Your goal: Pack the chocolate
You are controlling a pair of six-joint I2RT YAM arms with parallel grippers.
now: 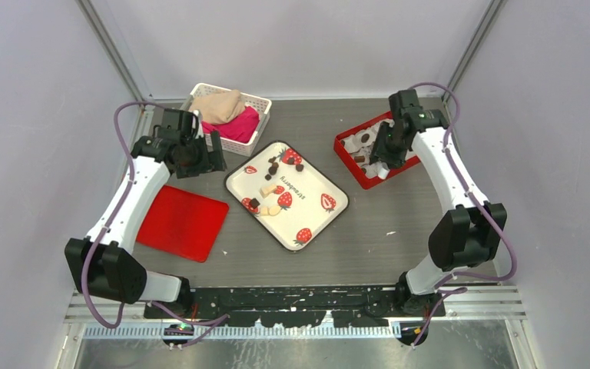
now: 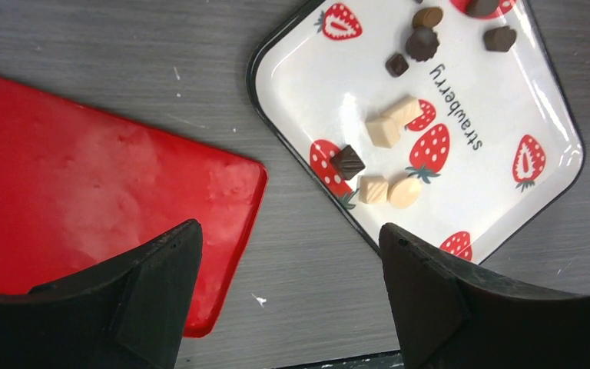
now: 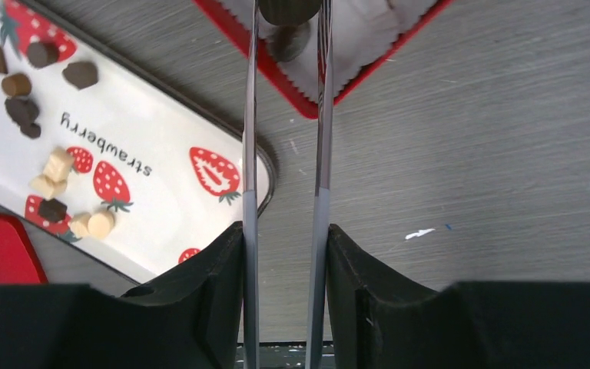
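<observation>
Several dark chocolate lumps [image 1: 273, 167] lie on a white strawberry-print tray [image 1: 315, 188] mid-table, among a few pale pieces [image 2: 384, 131]. They also show in the left wrist view [image 2: 422, 44] and the right wrist view [image 3: 23, 108]. My right gripper [image 3: 284, 234] is shut on metal tongs [image 3: 250, 154]. The tong tips pinch one dark lump [image 3: 288, 9] over the red box [image 3: 276, 84] lined with white paper. Another dark shape [image 3: 288, 42] lies just below it in the box. My left gripper [image 2: 288, 238] is open and empty, above the table between the red lid and the tray.
A flat red lid [image 1: 180, 223] lies left of the tray. A white basket [image 1: 253, 142] with pink and beige cloth stands at the back left, close to my left gripper [image 1: 203, 157]. The red box [image 1: 349, 161] sits at the back right under my right gripper [image 1: 382, 154].
</observation>
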